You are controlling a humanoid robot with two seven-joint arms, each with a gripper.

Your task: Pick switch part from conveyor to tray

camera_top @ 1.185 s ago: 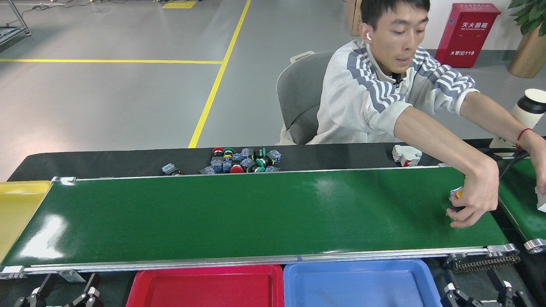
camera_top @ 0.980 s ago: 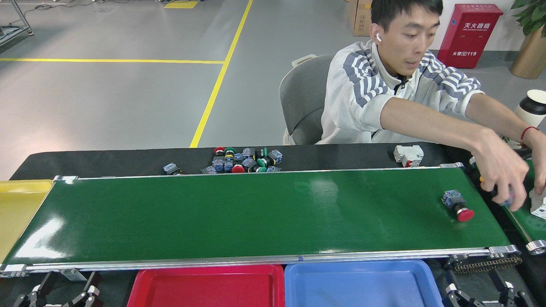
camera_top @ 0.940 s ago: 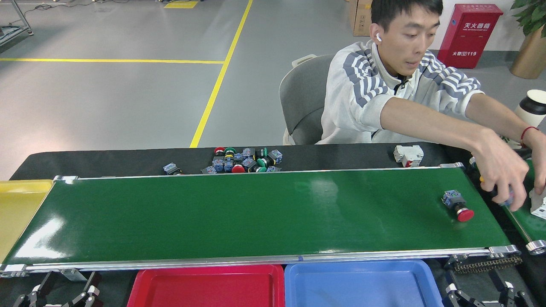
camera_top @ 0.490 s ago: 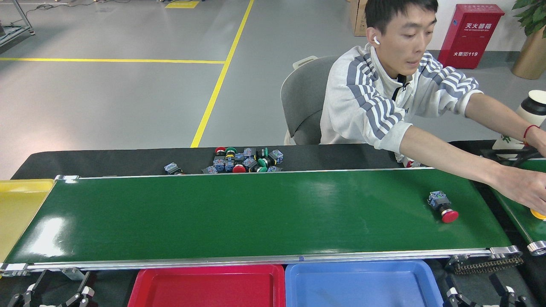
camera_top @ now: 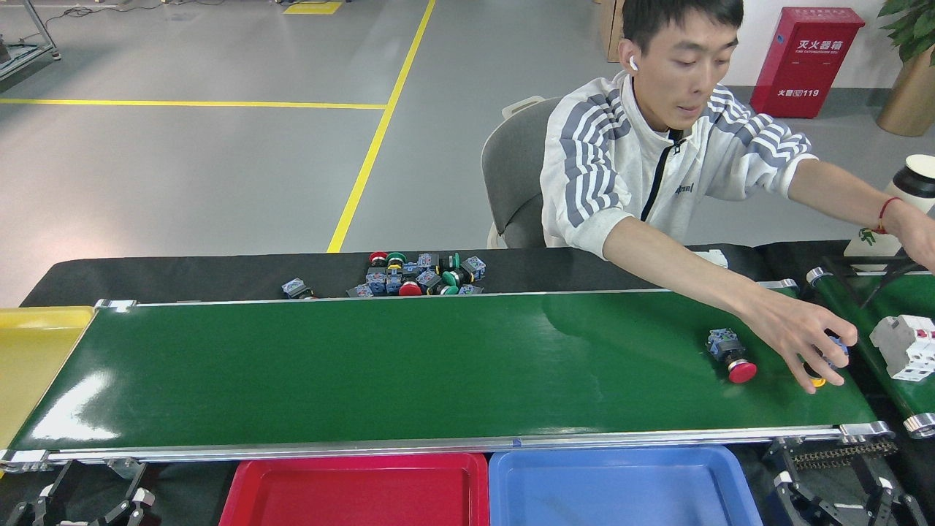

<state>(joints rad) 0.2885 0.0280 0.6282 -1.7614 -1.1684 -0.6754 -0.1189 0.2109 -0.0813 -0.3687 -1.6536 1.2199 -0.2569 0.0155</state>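
Note:
The conveyor [camera_top: 409,365] runs left to right across the head view, a glossy dark-green belt between silver rails. A switch part with a red button and blue-grey body [camera_top: 730,356] lies on its right end. Just right of it a person's hand [camera_top: 807,340] holds another switch part with a yellow button [camera_top: 824,371] down at the belt. A red tray [camera_top: 358,488] and a blue tray [camera_top: 621,486] sit below the near rail, both bare inside. My left gripper [camera_top: 91,498] and right gripper [camera_top: 836,489] hang low at the bottom corners, fingers spread, holding nothing.
A pile of switch parts [camera_top: 420,275] and a lone one [camera_top: 294,289] lie on the black table behind the belt. A yellow tray [camera_top: 29,365] meets the left end. A white breaker [camera_top: 906,347] rests on a second green belt [camera_top: 873,303] at right. The person's arm crosses the belt's far right.
The red-button switch part appeared under the person's hand, then rode leftward along the belt. The hand went right, then returned with a yellow-button part. A white breaker now lies on the second belt.

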